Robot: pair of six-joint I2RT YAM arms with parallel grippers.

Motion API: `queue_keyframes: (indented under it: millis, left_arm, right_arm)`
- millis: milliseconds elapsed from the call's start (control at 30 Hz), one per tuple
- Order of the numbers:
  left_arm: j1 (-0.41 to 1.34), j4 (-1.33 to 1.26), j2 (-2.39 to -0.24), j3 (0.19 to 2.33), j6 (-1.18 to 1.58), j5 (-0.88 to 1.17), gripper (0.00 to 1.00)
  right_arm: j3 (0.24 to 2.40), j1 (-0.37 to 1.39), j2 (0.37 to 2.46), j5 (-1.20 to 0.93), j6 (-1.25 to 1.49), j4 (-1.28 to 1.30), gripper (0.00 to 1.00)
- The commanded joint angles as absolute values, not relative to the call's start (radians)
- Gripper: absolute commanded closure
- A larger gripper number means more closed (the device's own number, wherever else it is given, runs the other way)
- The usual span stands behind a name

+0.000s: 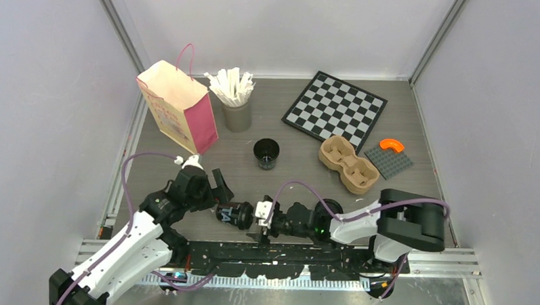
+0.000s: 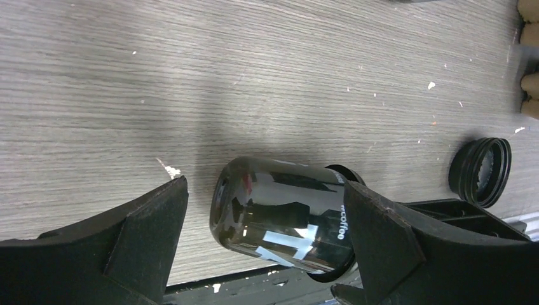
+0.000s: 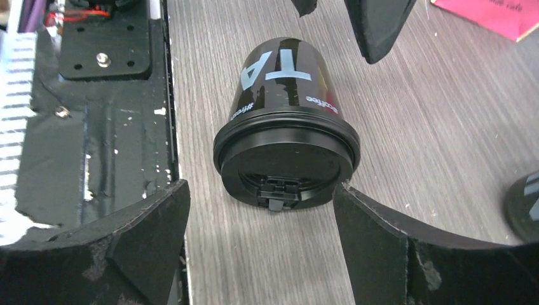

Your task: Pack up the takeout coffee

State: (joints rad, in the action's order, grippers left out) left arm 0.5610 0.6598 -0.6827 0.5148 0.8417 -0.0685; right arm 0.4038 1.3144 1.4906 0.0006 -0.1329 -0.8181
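Left tool [image 2: 266, 189] and right tool [image 3: 260, 189] both stand with jaws apart, gripping nothing. They face each other low over the near edge of the table [image 1: 301, 150]. Between them lies the lidded black cup [image 1: 234, 214], on its side and just beyond the black base rail. Its base points left, between the left tool's fingers. Its lid points right, between the right tool's fingers, with the right-hand finger just beside the lid rim; whether they touch cannot be told.

At far left stands a cream and pink paper bag [image 1: 181, 109], upright with its mouth open. A checkerboard [image 1: 334, 108] lies flat at far right. Near it, toward the right side, rests the brown pulp carrier [image 1: 348, 163], both of its holes vacant. Just right of the carrier is a grey studded plate [image 1: 388, 160] bearing an orange curved piece [image 1: 391, 145]. A grey cup [image 1: 237, 115] holding white stirrer sticks [image 1: 230, 85] stands just right of the bag.

A second black cup [image 1: 266, 152], upright and without a lid, stands mid-table. A loose black lid [image 2: 480, 171] lies on the table to the right of the lidded cup, near the right arm.
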Motion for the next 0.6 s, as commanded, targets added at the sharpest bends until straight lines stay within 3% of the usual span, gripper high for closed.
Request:
queue_keyframes:
  millis: [0, 233, 567]
  left_arm:
    - [0.555, 0.609, -0.623, 0.461, 0.902, -0.135, 0.07]
    - [0.555, 0.571, -0.626, 0.426, 0.904, -0.113, 0.13]
    - [0.555, 0.465, -0.688, 0.388, 0.879, -0.058, 0.32]
  right_arm:
    - [0.39, 1.321, 1.606, -0.021, -0.348, -1.169, 0.12]
    - [0.393, 1.32, 1.815, 0.074, -0.414, -1.435, 0.1]
    - [0.408, 1.315, 1.859, 0.093, -0.429, -1.437, 0.09]
